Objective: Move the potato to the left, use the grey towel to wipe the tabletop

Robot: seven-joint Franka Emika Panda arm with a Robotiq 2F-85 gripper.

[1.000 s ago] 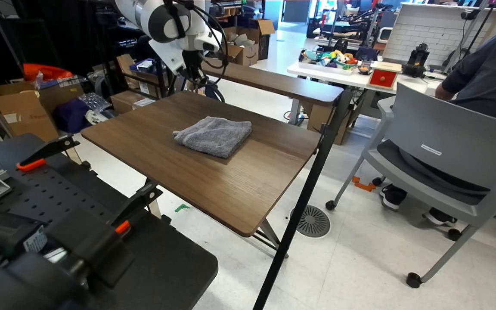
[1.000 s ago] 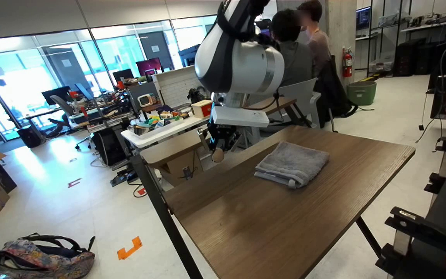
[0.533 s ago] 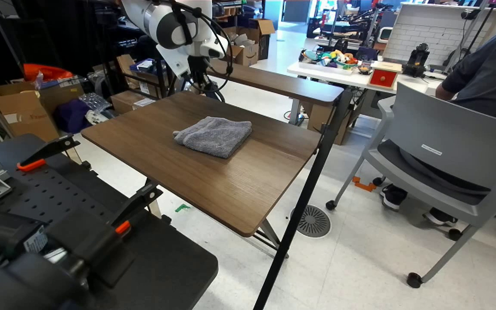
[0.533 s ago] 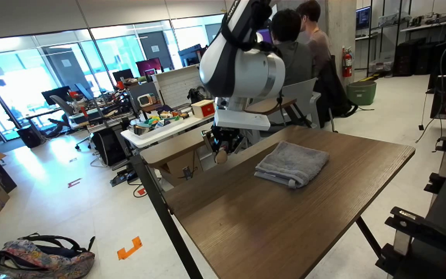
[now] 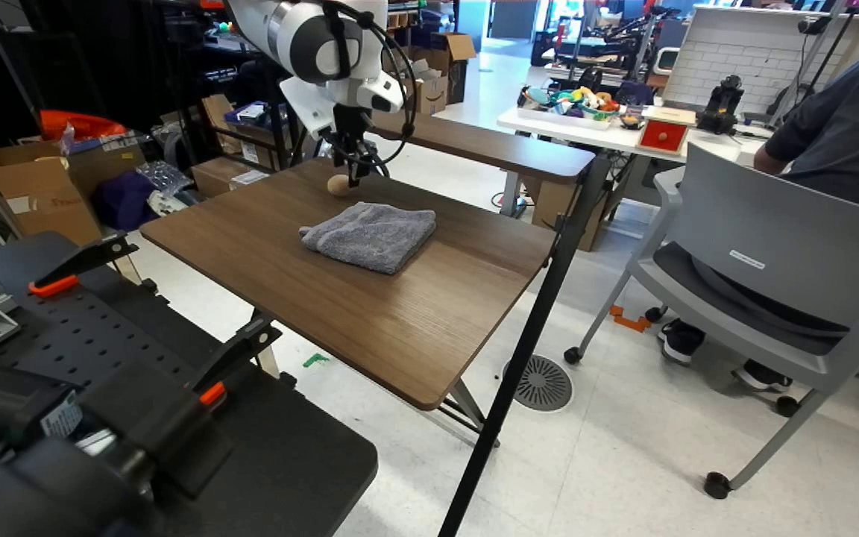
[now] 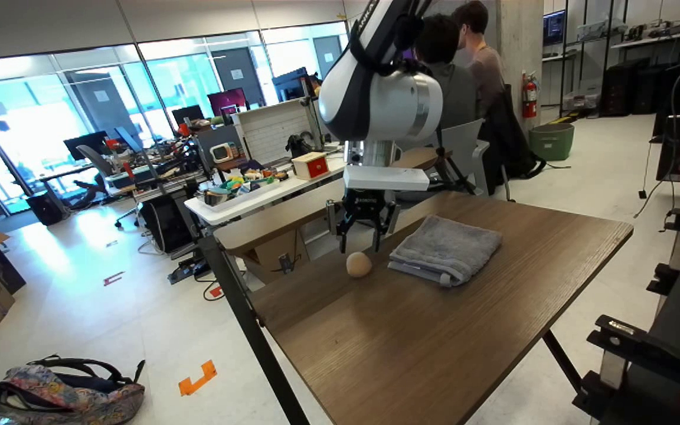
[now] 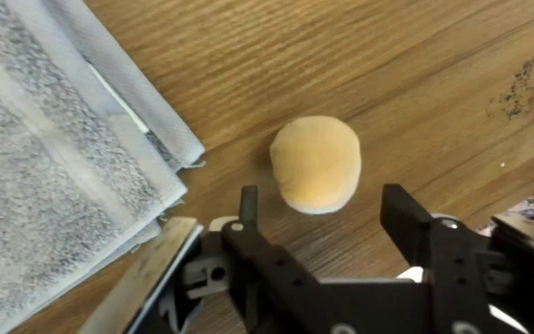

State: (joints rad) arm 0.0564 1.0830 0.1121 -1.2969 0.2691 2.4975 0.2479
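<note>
My gripper [image 6: 360,247] hangs open above the brown tabletop [image 6: 411,348], near its far side. Just below the fingertips is the tan potato [image 6: 359,265], apart from both fingers; it rests on the wood. In the wrist view the potato [image 7: 317,164] lies ahead of the gap, with a black finger [image 7: 248,204] on either side. The folded grey towel [image 6: 446,251] lies flat beside it, and its edge [image 7: 128,97] fills the left of the wrist view. An exterior view also shows the potato [image 5: 338,185] behind the towel [image 5: 373,235].
A narrow wooden table [image 5: 474,145] stands beyond the tabletop, and a black leg [image 6: 245,336] supports its corner. A black bench with clamps [image 5: 236,358] is nearby. A grey chair [image 5: 772,239] holds a seated person. Dark specks [image 7: 519,88] mark the tabletop near an edge.
The jaws have opened and the potato, held between them before, is now below the fingertips. The arm has moved right in both exterior views and slightly lower. The towel has not moved.
</note>
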